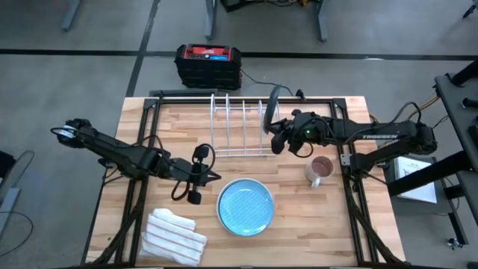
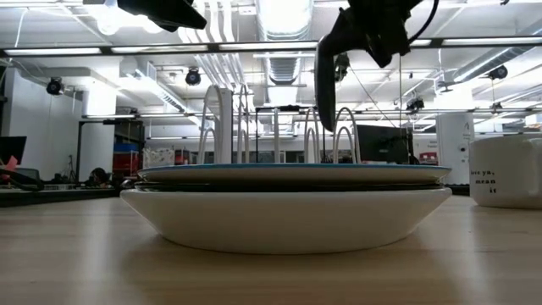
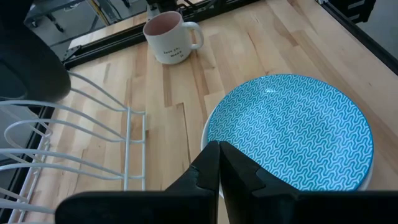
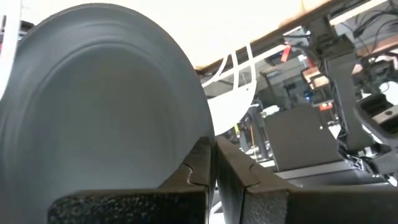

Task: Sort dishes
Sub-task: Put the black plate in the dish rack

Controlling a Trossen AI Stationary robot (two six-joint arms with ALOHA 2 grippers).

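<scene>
A dark blue-grey dish stands on edge over the white wire rack at the table's far side, held by my right gripper, which is shut on it. In the low view the dish shows edge-on. A light blue dish tops a stack at the near middle. The stack's bottom dish is white and rests on the table, with a darker layer between them. My left gripper is shut and empty just left of the stack, its tips well above the table, clear of the blue dish. My right gripper pinches the dark dish's rim between its two fingers, coming about level from the table's right side. The dish stands upright on edge, clear of the table. Whether its lower edge touches the rack's wires I cannot tell.
A white mug stands right of the stack, below my right arm. A folded white striped cloth lies at the near left. A black and red box sits beyond the far edge. Bare wood lies at the near right.
</scene>
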